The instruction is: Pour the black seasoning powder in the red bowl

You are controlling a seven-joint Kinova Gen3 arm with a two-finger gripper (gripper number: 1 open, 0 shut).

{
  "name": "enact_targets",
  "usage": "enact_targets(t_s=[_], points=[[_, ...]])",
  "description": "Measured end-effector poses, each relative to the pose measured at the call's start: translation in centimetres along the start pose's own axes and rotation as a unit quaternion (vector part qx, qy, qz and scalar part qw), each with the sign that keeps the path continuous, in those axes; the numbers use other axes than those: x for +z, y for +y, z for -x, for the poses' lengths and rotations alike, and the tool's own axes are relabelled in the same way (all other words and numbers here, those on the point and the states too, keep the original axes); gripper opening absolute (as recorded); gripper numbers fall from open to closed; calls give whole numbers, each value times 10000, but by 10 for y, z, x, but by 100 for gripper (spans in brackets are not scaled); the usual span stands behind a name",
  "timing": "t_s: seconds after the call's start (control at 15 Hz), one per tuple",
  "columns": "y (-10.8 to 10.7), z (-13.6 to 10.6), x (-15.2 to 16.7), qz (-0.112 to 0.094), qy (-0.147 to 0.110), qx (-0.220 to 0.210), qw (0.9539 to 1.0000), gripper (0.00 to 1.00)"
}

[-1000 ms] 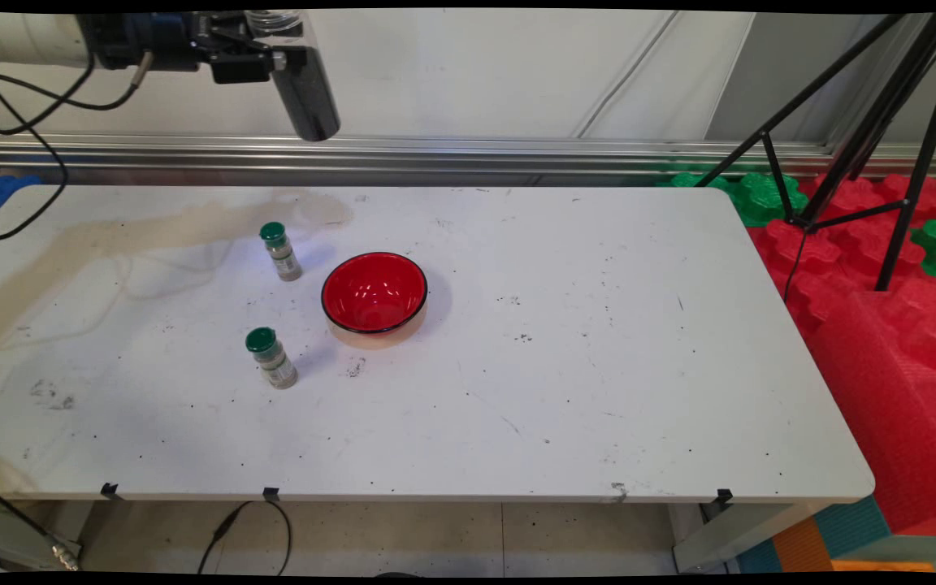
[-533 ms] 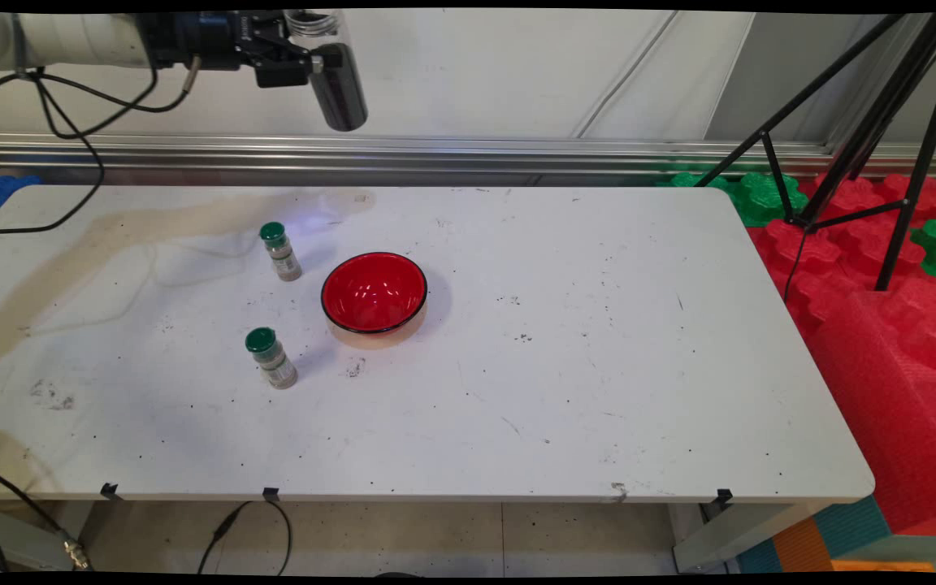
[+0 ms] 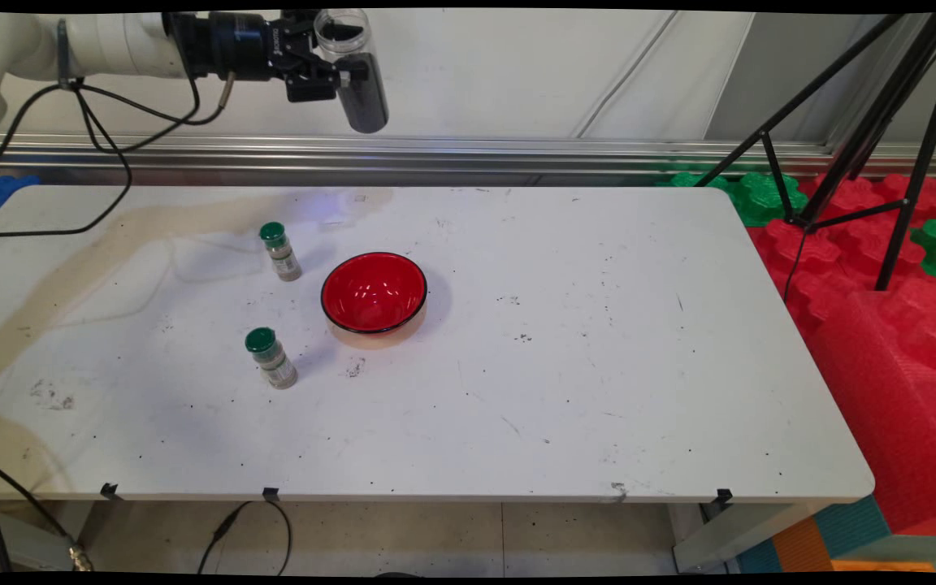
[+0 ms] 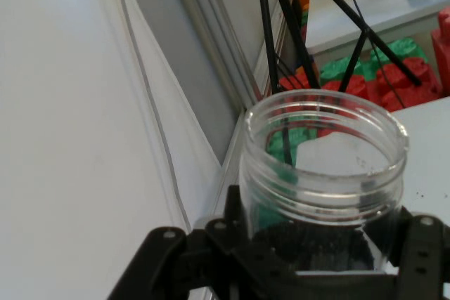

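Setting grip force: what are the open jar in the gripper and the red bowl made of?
Clear lidless jar with dark contents: likely clear plastic; see-through threaded neck, glossy wall. Red bowl with dark rim: glossy, bright highlights inside; plastic or lacquer, can't tell which. Black two-finger gripper clamps the jar.

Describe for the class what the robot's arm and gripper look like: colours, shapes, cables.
The arm is made of smooth white rounded links ending in a black cylindrical wrist section. Thin black cables hang from it in loops. The gripper is black, built of jointed metal linkage with visible round pivot bolts, as the hand view shows.
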Motion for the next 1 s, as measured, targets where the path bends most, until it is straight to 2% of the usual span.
enact_targets(t_s=[0.47, 0.73, 1.0], points=[[10, 15, 11, 101, 3, 530, 9985, 0], [19, 23, 14, 158, -8, 916, 9957, 0], [29, 31, 14, 210, -39, 1328, 9909, 0]])
